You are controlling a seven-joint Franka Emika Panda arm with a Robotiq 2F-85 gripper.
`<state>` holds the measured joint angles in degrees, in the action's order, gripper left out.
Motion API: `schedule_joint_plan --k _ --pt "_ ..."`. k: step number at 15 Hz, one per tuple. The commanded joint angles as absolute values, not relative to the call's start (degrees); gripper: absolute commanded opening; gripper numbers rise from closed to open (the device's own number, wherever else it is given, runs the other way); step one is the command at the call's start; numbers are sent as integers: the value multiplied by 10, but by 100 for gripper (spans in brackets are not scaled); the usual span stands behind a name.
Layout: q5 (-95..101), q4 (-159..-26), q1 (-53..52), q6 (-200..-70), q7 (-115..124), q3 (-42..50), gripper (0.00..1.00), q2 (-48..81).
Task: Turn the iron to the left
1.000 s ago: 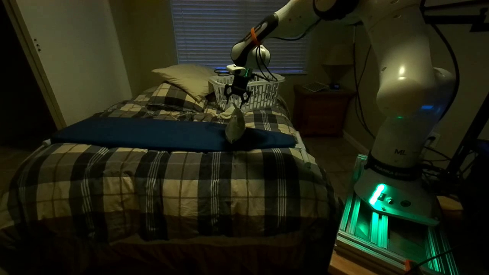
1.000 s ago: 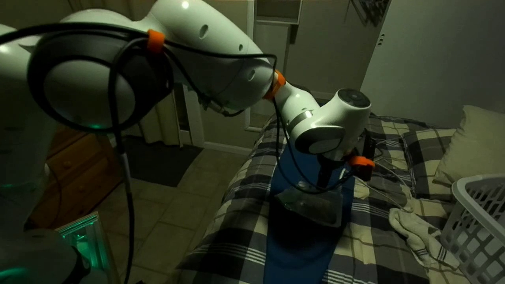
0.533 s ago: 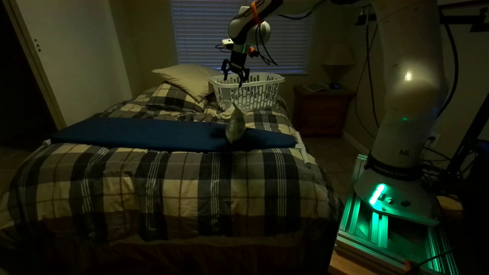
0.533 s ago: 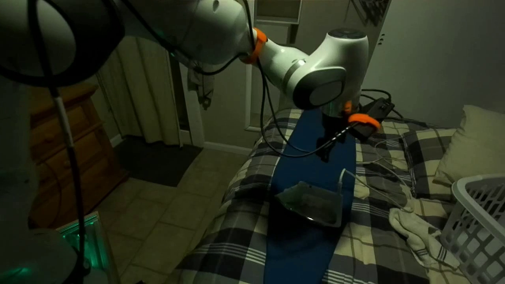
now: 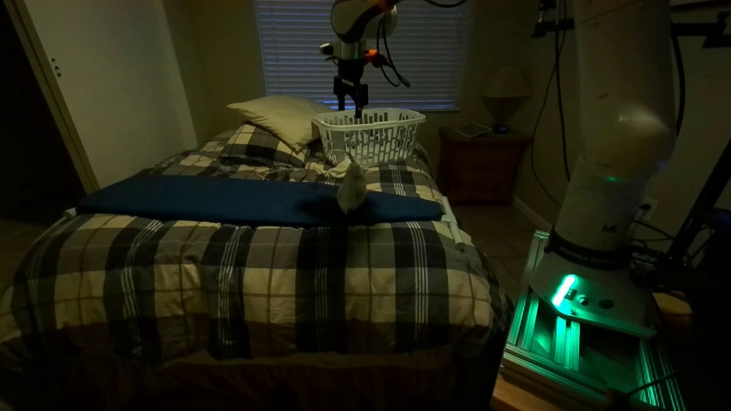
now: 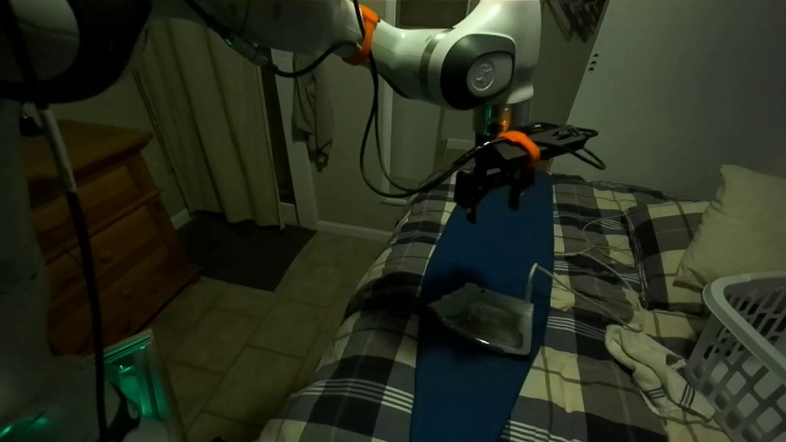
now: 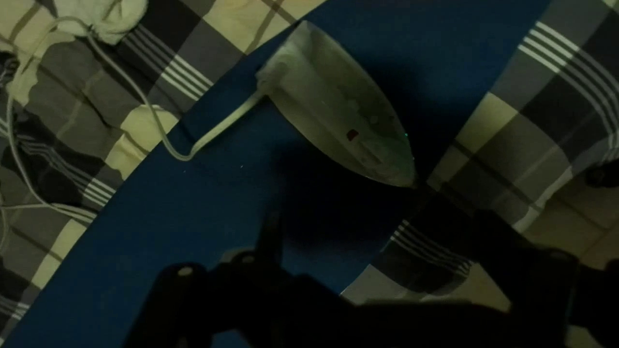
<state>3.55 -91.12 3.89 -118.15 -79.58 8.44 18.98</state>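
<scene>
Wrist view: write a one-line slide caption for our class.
A pale iron, cord attached, rests on a blue ironing board; the pincer hangs open.

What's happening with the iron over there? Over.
Gripper open, holding nothing. Iron on the board, not touched by it. Cord trails onto the bed; might snag.

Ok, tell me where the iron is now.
In an exterior view, the iron is right of centre, on the board, left of the socks and basket.
</scene>
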Motion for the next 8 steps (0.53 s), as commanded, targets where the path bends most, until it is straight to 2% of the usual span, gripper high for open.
schedule_joint_plan --k 1,8 --pt "36 -898 48 -1125 -681 64 100 196" --pt "21 -912 68 -1119 -619 43 100 206"
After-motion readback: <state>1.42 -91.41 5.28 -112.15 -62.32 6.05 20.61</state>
